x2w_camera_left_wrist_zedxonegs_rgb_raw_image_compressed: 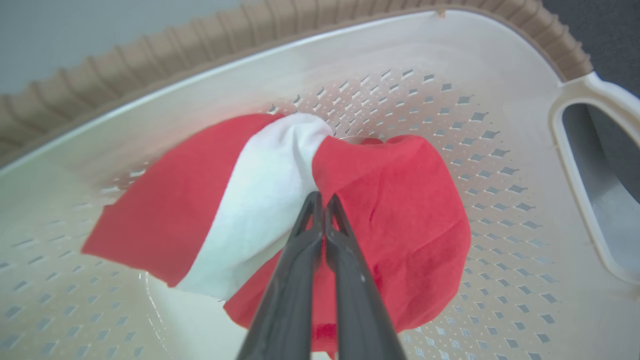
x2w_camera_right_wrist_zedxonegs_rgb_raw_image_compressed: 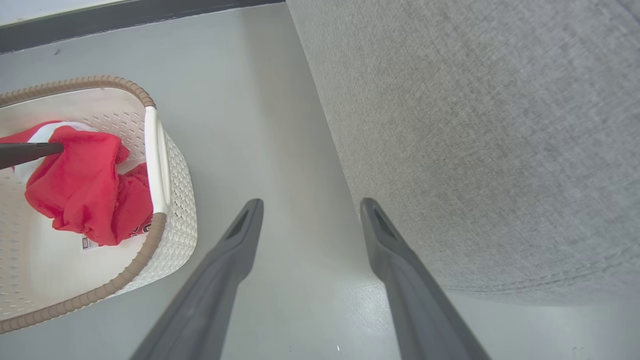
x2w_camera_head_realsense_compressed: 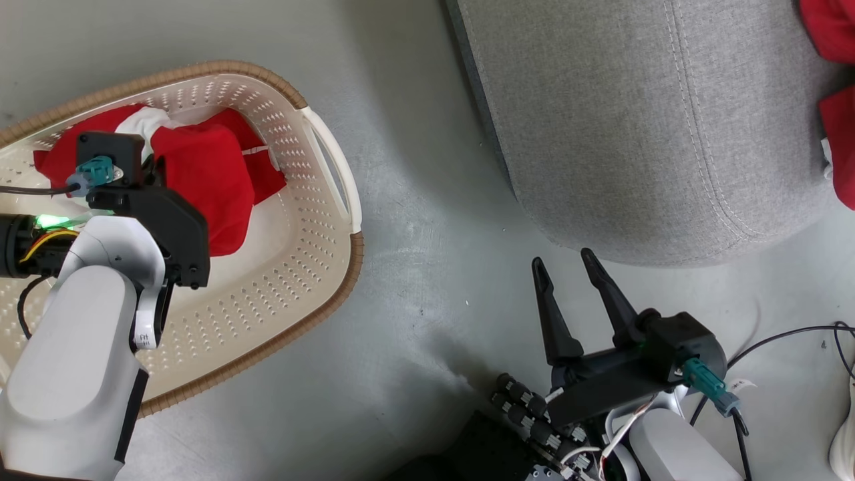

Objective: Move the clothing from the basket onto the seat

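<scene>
1. Left hand [x2w_camera_left_wrist_zedxonegs_rgb_raw_image_compressed: 321, 199]: the two fingers are pressed together, tips buried in the garment [x2w_camera_left_wrist_zedxonegs_rgb_raw_image_compressed: 400, 200] where its white panel meets the red cloth. The fabric puckers toward the tips, so a fold appears to be pinched between them. A grip near the middle of the pile, and not at a loose edge, should gather the most cloth and leave less of it to trail when it is raised.

2. Garment: it lies in the basket [x2w_camera_left_wrist_zedxonegs_rgb_raw_image_compressed: 450, 55], bunched against the perforated wall at the end near one white handle [x2w_camera_left_wrist_zedxonegs_rgb_raw_image_compressed: 590, 95]. In the right wrist view it hangs in a heap below the left finger, with a label [x2w_camera_right_wrist_zedxonegs_rgb_raw_image_compressed: 90, 243] showing on the basket bottom beside it. It has not yet cleared the brown rim.

3. Right hand [x2w_camera_head_realsense_compressed: 563, 260]: fingers spread wide, holding nothing, hovering over the floor [x2w_camera_head_realsense_compressed: 427, 200] just beside the rounded edge of the seat [x2w_camera_head_realsense_compressed: 634, 120]. Judged as a waiting position that leaves the path between basket and seat free.

4. Seat: grey upholstery, to the right of the basket, with bare floor between. Two red pieces [x2w_camera_head_realsense_compressed: 835, 27] already lie at its far right edge, so part of the job looks done.

5. Next move, as a judgement: lift straight up over the rim before swinging toward the seat; a thin pinch may slip.
</scene>
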